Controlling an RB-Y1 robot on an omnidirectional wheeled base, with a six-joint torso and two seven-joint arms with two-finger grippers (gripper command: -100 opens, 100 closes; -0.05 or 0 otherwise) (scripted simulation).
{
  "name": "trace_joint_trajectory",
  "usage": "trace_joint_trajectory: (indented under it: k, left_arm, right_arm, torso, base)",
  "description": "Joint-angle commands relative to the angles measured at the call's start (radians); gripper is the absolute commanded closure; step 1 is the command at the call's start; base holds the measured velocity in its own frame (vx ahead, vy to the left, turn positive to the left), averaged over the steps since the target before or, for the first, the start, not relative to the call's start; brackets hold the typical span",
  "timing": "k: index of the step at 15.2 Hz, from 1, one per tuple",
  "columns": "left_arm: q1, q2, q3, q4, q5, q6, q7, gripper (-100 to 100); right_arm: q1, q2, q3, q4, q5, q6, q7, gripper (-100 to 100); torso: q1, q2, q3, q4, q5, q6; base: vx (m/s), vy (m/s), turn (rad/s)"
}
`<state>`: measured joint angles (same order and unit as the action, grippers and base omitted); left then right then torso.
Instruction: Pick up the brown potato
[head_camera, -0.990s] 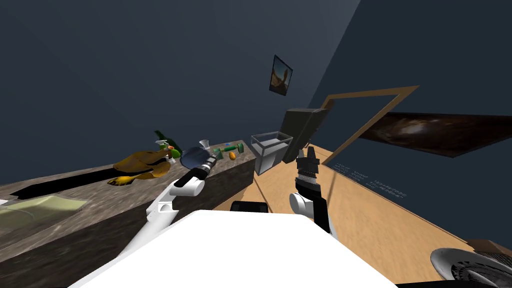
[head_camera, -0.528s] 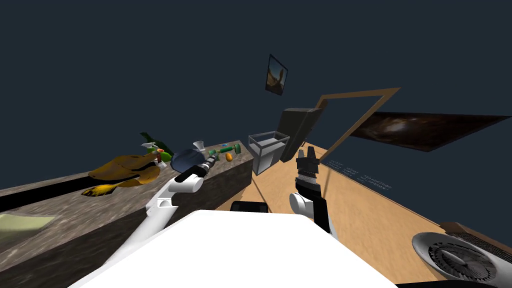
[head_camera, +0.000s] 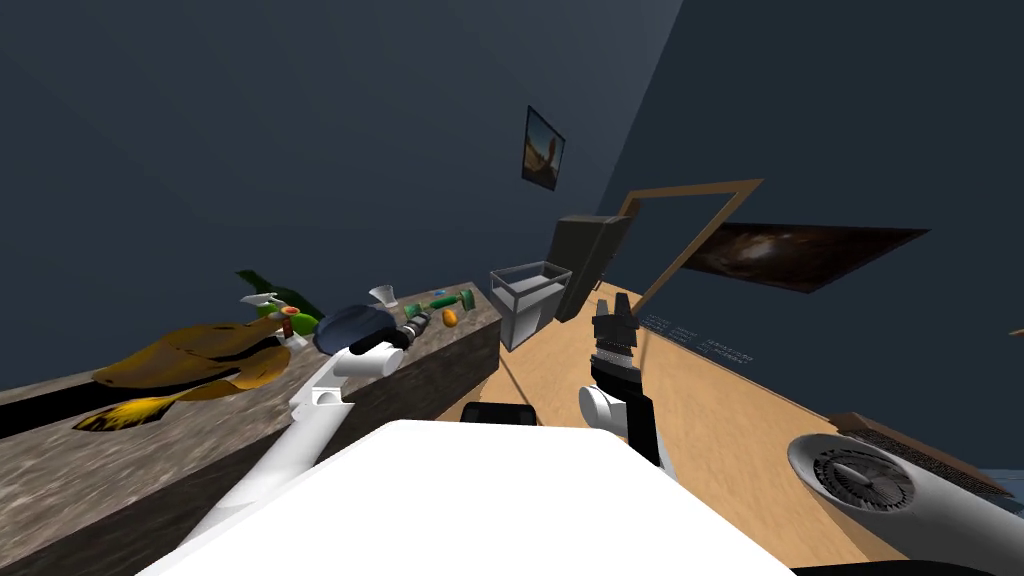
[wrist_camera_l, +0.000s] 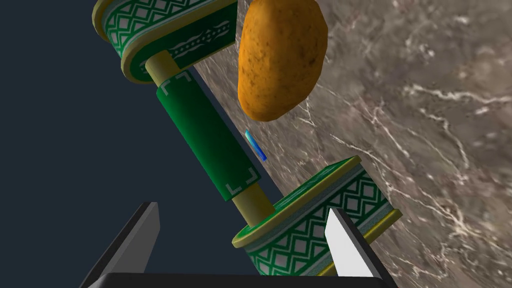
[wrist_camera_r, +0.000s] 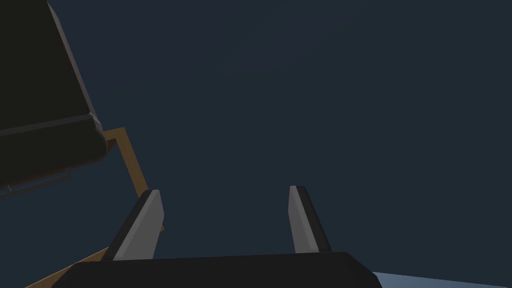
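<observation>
The marbled grey-brown table (head_camera: 120, 470) runs along my left, while the right gripper (head_camera: 612, 305) is held over the wooden floor (head_camera: 720, 430) beside it, fingers spread and empty. At the table's far end lies a green dumbbell-shaped thing (wrist_camera_l: 210, 145) with patterned end discs, and the left gripper (wrist_camera_l: 241, 207) hangs near one disc, spread wide and holding nothing. The brown potato (wrist_camera_l: 281, 57) lies on the table beyond, close beside the other disc, with a small blue sliver (wrist_camera_l: 256, 145) between it and the green shaft.

My view swung right, so the counter (head_camera: 120, 440) and potato (head_camera: 450, 317) ended up further left, and more of the fan (head_camera: 870, 482) showed.
</observation>
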<state>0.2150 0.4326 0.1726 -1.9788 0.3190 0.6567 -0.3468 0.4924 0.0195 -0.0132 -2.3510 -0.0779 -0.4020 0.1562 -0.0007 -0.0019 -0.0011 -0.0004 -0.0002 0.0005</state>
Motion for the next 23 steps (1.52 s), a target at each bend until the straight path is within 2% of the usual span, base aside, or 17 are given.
trace_joint_trajectory:
  k: [1,3,4,6,7,8,10,11,13,14,17,18,23]
  left_arm:
    - [-0.013,0.010,0.012,0.009,0.013,0.050,-0.012,-100]
    - [-0.013,0.010,0.012,0.009,0.013,0.076,-0.012,-100]
    - [-0.032,0.024,0.029,0.024,0.029,0.103,-0.027,-100]
    - [-0.032,0.024,0.029,0.024,0.029,0.144,-0.027,-100]
    - [-0.032,0.024,0.029,0.024,0.029,0.144,-0.027,-100]
    - [-0.051,0.036,0.045,0.039,0.045,0.179,-0.041,-100]
    - [-0.051,0.036,0.045,0.039,0.045,0.212,-0.041,-100]
    - [-0.069,0.048,0.061,0.054,0.061,0.240,-0.056,-100]
    - [-0.069,0.048,0.061,0.054,0.061,0.278,-0.056,-100]
    - [-0.087,0.059,0.077,0.069,0.076,0.303,-0.070,-100]
    - [-0.087,0.059,0.077,0.069,0.076,0.343,-0.070,-100]
    - [-0.104,0.070,0.092,0.083,0.091,0.376,-0.084,-100]
    - [-0.121,0.080,0.108,0.097,0.106,0.469,-0.098,-100]
  right_arm:
    - [0.000,0.000,0.000,0.000,0.000,0.000,0.000,0]
    - [0.000,0.000,0.000,0.000,0.000,0.000,0.000,0]
    - [0.000,0.000,0.000,0.000,0.000,0.000,0.000,0]
    - [0.000,0.000,0.000,0.000,0.000,0.000,0.000,0]
    - [0.000,0.000,0.000,0.000,0.000,0.000,0.000,0]
    - [0.000,0.000,0.000,0.000,0.000,0.000,0.000,0]
    - [0.000,0.000,0.000,0.000,0.000,0.000,0.000,0]
    - [0.000,0.000,0.000,0.000,0.000,0.000,0.000,0]
    - [0.000,0.000,0.000,0.000,0.000,0.000,0.000,0]
    - [0.000,0.000,0.000,0.000,0.000,0.000,0.000,0]
    - [0.000,0.000,0.000,0.000,0.000,0.000,0.000,0]
    - [0.000,0.000,0.000,0.000,0.000,0.000,0.000,0]
    - [0.000,0.000,0.000,0.000,0.000,0.000,0.000,0]
  torso:
    - [0.000,0.000,0.000,0.000,0.000,0.000]
    - [0.000,0.000,0.000,0.000,0.000,-0.001]
    - [0.000,0.001,0.000,0.000,0.000,-0.001]
    - [0.000,0.000,0.000,0.000,0.000,0.000]
    - [0.000,0.001,0.000,0.000,0.000,-0.001]
    - [0.000,0.001,0.001,0.000,0.000,-0.001]
    - [0.000,0.001,0.000,0.000,0.000,0.000]
    - [0.000,0.001,0.000,0.000,0.000,-0.001]
    - [0.000,0.000,0.000,0.000,0.000,0.000]
    - [0.001,0.000,0.000,0.000,0.000,-0.001]
    - [0.001,0.000,0.000,0.000,0.000,-0.001]
    - [0.001,0.001,0.000,0.000,0.000,-0.001]
    - [0.001,0.000,0.000,0.000,0.000,0.000]
  base:
    - [0.042,-0.003,-0.150]
    - [0.023,0.000,-0.015]
    - [0.025,-0.006,-0.122]
    - [0.028,0.000,-0.113]
    - [0.014,0.002,0.004]
    - [0.022,-0.003,-0.104]
    - [0.027,0.002,-0.109]
    - [0.039,-0.002,-0.149]
    - [0.037,0.008,-0.103]
    - [0.034,0.006,-0.117]
    - [0.026,0.007,-0.061]
    - [0.022,0.005,-0.090]
    - [0.029,0.012,-0.103]
